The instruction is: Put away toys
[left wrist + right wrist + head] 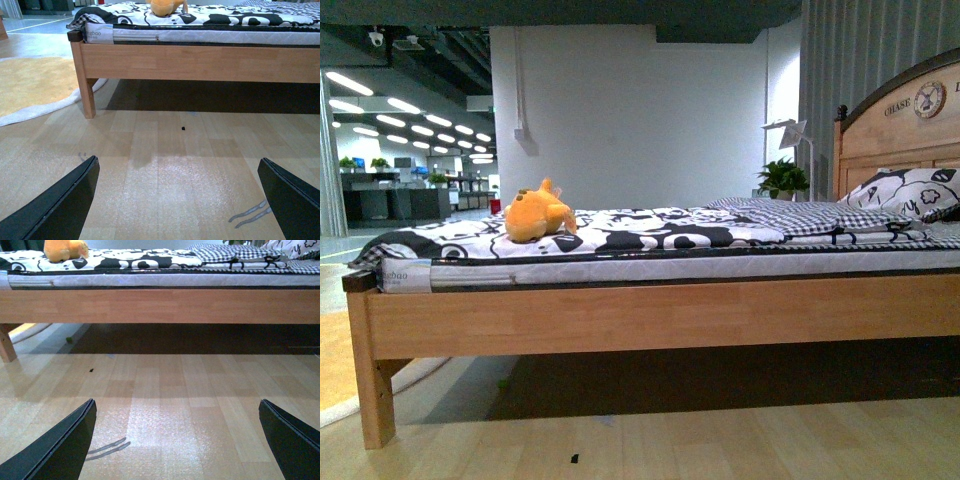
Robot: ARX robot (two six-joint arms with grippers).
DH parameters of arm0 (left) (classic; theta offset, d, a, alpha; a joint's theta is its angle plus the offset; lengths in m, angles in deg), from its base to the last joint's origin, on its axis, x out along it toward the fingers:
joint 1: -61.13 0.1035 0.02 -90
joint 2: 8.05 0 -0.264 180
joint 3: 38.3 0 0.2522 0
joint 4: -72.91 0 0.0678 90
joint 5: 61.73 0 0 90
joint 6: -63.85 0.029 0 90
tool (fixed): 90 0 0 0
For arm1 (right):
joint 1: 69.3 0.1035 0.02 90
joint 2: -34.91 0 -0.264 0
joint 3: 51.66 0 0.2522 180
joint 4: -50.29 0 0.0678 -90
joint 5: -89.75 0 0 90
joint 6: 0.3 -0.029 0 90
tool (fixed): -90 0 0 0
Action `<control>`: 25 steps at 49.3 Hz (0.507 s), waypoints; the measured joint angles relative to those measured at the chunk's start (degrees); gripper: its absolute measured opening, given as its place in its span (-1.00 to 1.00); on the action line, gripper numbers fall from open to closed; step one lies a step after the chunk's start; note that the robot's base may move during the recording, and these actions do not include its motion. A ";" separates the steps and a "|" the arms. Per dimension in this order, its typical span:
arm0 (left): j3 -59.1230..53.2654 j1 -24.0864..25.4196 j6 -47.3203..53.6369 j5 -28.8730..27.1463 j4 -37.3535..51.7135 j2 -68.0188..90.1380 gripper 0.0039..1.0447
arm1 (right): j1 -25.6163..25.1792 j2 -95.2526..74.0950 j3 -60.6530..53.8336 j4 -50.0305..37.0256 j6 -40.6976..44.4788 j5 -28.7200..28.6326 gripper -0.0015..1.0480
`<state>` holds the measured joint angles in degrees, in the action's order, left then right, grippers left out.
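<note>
An orange-yellow plush toy (538, 215) lies on the black-and-white bedspread near the foot end of the wooden bed (650, 315). It also shows in the left wrist view (166, 6) and in the right wrist view (64, 250), far off on the bed top. My left gripper (179, 200) is open and empty, low over the wooden floor in front of the bed. My right gripper (177, 440) is open and empty, also low over the floor. Neither gripper shows in the front view.
A pillow (910, 192) and a folded checked blanket (810, 215) lie by the headboard (905, 125). A yellow round rug (30, 85) lies on the floor left of the bed leg (88, 97). A small dark speck (183, 128) sits on the floor.
</note>
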<state>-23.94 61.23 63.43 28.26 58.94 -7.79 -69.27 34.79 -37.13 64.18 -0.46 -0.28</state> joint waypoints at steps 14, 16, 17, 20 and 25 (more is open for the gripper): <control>0.00 0.00 -0.02 0.00 0.00 0.00 0.89 | 0.00 0.00 0.00 0.00 0.00 0.00 0.87; 0.00 0.00 0.00 0.00 0.00 0.00 0.89 | 0.00 0.00 0.00 0.00 0.00 0.00 0.87; 0.00 0.00 -0.02 0.02 0.00 0.00 0.89 | 0.00 0.00 0.00 0.00 0.00 0.00 0.87; 0.00 0.00 0.00 0.00 0.00 0.00 0.89 | 0.00 0.00 0.00 0.00 0.00 0.00 0.87; 0.00 0.00 -0.02 0.00 0.00 0.00 0.89 | 0.00 0.00 0.00 0.00 0.00 0.00 0.87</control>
<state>-23.94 61.23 63.41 28.26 58.94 -7.79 -69.27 34.79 -37.13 64.18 -0.46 -0.28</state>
